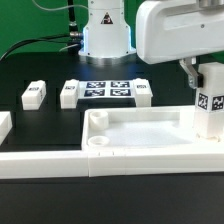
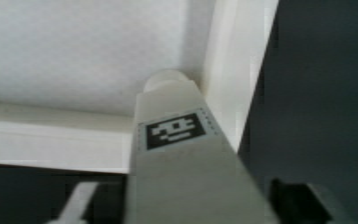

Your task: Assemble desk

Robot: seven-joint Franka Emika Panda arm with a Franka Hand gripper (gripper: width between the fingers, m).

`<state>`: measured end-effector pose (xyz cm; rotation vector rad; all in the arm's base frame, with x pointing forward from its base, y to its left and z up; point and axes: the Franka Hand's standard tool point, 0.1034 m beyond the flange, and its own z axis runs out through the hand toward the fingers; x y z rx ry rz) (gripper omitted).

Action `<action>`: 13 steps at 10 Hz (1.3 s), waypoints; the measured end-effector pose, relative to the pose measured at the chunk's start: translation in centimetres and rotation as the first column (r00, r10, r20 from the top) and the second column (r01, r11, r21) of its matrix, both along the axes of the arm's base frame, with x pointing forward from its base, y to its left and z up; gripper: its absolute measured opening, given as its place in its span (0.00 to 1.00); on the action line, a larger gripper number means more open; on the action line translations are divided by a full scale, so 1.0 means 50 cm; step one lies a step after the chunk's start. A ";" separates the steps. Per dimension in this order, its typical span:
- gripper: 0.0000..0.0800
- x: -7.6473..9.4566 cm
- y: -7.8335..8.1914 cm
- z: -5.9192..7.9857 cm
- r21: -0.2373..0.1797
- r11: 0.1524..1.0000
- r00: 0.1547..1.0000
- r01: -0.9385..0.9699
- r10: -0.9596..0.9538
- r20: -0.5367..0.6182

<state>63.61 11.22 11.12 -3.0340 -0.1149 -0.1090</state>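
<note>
The hand [image 1: 200, 68] sits over the top of a white square leg [image 1: 210, 105] that stands upright at the near corner of the desk top [image 1: 140, 130], toward the exterior view's right, with its tag facing the camera. The wrist view looks down the leg's length to where its lower end meets the inside corner of the tray, with two raised walls joining just beyond it. The leg is most likely set vertical there because that corner has a socket for it to seat in, though the leg itself hides that spot. The fingers bracket the leg's upper end at a fairly narrow spread, but the wrist view is blurred near its edges, and I cannot tell whether they press on the leg or stand just clear of it. The desk top lies open side up on the dark counter [image 1: 30, 60], right against the long low border wall [image 1: 40, 165] on its near side. The wall probably braces it against sliding while legs are pushed or turned in. A round socket [image 1: 97, 143] shows empty at the near corner toward the exterior view's left. Three spare legs lie flat farther back: two [image 1: 33, 95] [image 1: 68, 95] on the exterior view's left of the marker board [image 1: 105, 90], and one [image 1: 143, 92] just beside its other end. All three are apart from the tray. By my reading the assembly is early, with at most one leg in place.
</note>
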 end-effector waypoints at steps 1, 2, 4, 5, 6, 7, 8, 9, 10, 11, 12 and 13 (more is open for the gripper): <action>0.37 0.000 -0.004 -0.001 0.004 0.996 0.996 0.087 -0.087 -0.010; 0.37 0.000 -0.005 -0.001 0.007 0.990 0.990 0.139 -0.139 -0.016; 0.37 -0.001 -0.001 -0.001 0.011 0.913 0.912 0.409 -0.408 -0.047; 0.37 -0.001 0.002 -0.002 0.010 0.804 0.802 0.595 -0.593 -0.069; 0.37 0.000 0.005 -0.004 0.013 0.646 0.644 0.764 -0.760 -0.091; 0.37 0.003 0.004 -0.005 0.024 0.408 0.408 0.913 -0.905 -0.120; 0.37 0.003 0.004 -0.005 0.015 0.273 0.272 0.962 -0.950 -0.151; 0.37 0.002 0.008 -0.005 0.009 0.212 0.211 0.977 -0.964 -0.160; 0.37 0.002 0.008 -0.006 0.012 0.241 0.240 0.970 -0.958 -0.156; 0.37 0.002 0.004 -0.005 0.021 0.368 0.367 0.930 -0.920 -0.138; 0.57 0.003 -0.003 -0.004 0.030 0.536 0.536 0.844 -0.837 -0.114; 0.76 0.003 -0.004 -0.003 0.033 0.681 0.681 0.731 -0.727 -0.092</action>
